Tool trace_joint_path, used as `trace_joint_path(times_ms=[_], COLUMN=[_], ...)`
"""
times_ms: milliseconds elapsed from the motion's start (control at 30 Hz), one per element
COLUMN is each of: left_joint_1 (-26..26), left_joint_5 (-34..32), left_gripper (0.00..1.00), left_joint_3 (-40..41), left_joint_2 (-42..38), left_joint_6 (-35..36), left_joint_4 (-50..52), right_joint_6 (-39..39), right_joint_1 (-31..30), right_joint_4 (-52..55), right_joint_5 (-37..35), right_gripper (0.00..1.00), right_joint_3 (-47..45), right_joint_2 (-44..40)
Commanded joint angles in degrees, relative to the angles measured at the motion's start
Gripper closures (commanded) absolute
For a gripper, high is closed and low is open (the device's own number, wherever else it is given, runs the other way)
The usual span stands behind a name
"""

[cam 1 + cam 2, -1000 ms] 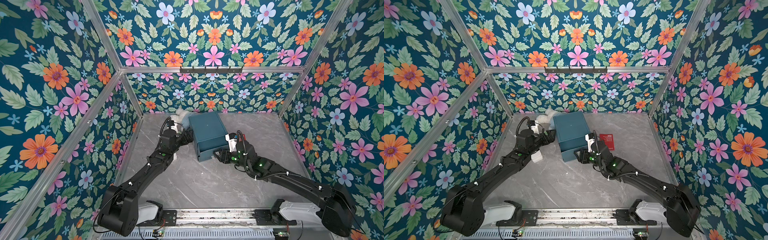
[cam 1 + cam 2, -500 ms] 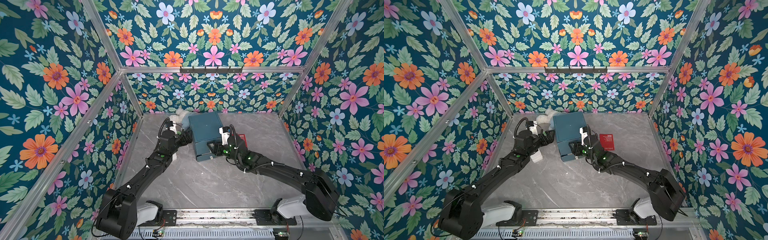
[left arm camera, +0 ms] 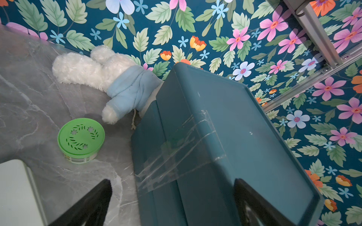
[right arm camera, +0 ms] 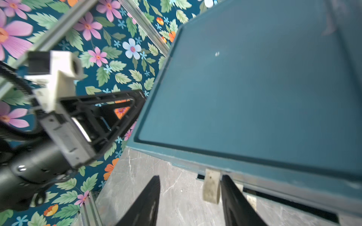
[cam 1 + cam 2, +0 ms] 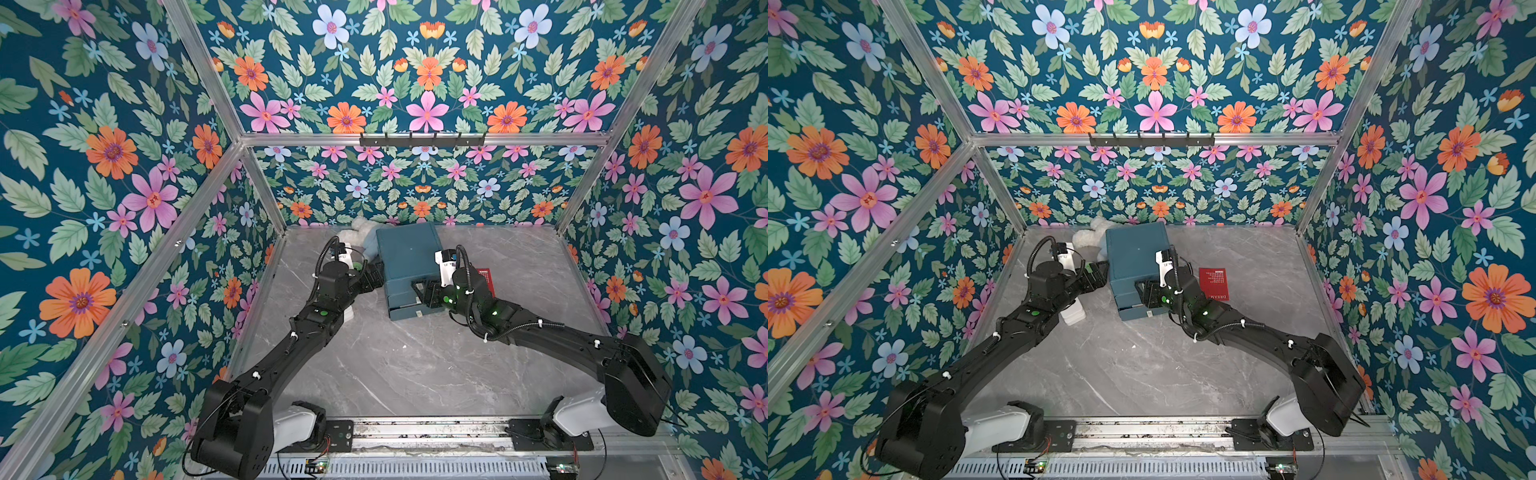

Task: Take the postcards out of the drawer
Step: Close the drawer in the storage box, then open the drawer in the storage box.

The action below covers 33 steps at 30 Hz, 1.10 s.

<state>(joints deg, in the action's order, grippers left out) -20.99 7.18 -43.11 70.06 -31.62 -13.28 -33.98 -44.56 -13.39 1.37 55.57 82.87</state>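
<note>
The teal drawer box point(image 5: 409, 257) point(image 5: 1136, 253) stands at the back middle of the table. A beige pull tab point(image 4: 211, 185) hangs from its front, where a dark slit shows under the top. My right gripper point(image 4: 191, 195) point(image 5: 417, 291) is open at that front, and the tab hangs between its fingers, close to one finger point(image 4: 235, 203). My left gripper point(image 3: 172, 195) point(image 5: 376, 276) is wide open, with the box's left side edge between its fingers. One red postcard point(image 5: 1214, 284) reading DREAM lies on the table right of the box. The drawer's inside is hidden.
A white plush toy in a pale blue coat point(image 3: 117, 82) point(image 5: 1088, 239) lies behind the box's left corner. A green round lidded tub point(image 3: 81, 137) and a white block point(image 5: 1073, 313) sit under my left arm. Floral walls close in three sides.
My right gripper has moved forward and a little left at the box's front face, by the pull tab. The left arm and the red postcard have stayed put.
</note>
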Motion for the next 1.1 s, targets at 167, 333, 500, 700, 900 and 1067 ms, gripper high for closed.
trace_joint_path(times_ms=[167,333,500,700,900,1067], left_joint_1=[0.1,0.1,0.1,0.0,0.0,0.0], left_joint_5=[5.2,7.9,12.2,14.3,14.2,14.3], left_gripper=[0.0,0.0,0.0,0.0,0.0,0.01], left_joint_3=[-1.3,-2.3,-2.8,-3.7,-3.7,-3.8], left_joint_2=[-0.5,-0.1,2.9,5.3,5.9,6.9], left_joint_6=[-0.6,-0.5,-2.8,-3.9,-3.9,-3.9], left_joint_4=[-2.1,-3.0,-5.8,-6.7,-6.8,-6.8], right_joint_6=[-1.7,-6.5,-10.6,-13.2,-15.5,-15.8], right_joint_1=[-0.1,-0.7,-0.7,-0.6,0.0,0.3], right_joint_4=[2.9,0.6,-7.1,-16.7,-26.2,-34.4], right_joint_5=[5.3,5.7,5.4,3.9,2.8,-0.9], right_gripper=[0.46,0.46,0.46,0.47,0.5,0.54], right_joint_3=[-5.8,-13.1,-18.3,-19.7,-19.4,-20.1], right_joint_2=[-6.0,-8.5,-7.4,-1.9,4.7,8.4])
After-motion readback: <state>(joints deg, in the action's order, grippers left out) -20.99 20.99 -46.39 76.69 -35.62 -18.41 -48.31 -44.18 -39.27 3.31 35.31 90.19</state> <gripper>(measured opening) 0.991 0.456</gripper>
